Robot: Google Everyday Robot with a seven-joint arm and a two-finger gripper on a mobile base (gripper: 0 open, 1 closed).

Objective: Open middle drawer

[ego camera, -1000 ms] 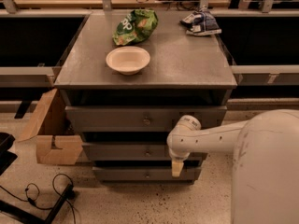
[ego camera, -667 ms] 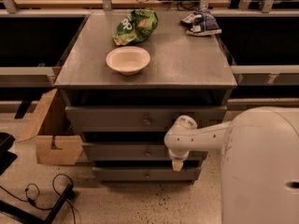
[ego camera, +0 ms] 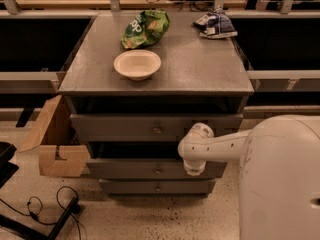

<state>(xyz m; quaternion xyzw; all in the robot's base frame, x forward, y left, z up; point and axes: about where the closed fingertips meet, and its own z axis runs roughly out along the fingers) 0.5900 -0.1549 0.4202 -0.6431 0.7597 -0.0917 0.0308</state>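
Observation:
The grey cabinet has three drawers stacked under its top. The middle drawer (ego camera: 130, 168) is a wide shallow grey front with a small round knob (ego camera: 158, 171) at its centre. A dark gap shows above its front edge. My gripper (ego camera: 192, 170) hangs at the end of the white arm (ego camera: 220, 146), which reaches in from the right. It sits in front of the middle drawer's right half, a little right of the knob. The arm hides part of that drawer front.
A top drawer (ego camera: 115, 127) and a bottom drawer (ego camera: 130, 186) sit above and below. On the cabinet top (ego camera: 200, 64) lie a white bowl (ego camera: 137, 64), a green chip bag (ego camera: 145, 28) and a dark packet (ego camera: 215, 24). A cardboard box (ego camera: 57, 151) and floor cables (ego camera: 55, 209) are at left.
The arm's end has shifted very slightly left and its lower tip now reaches less far down. The middle drawer has visibly moved out a little.

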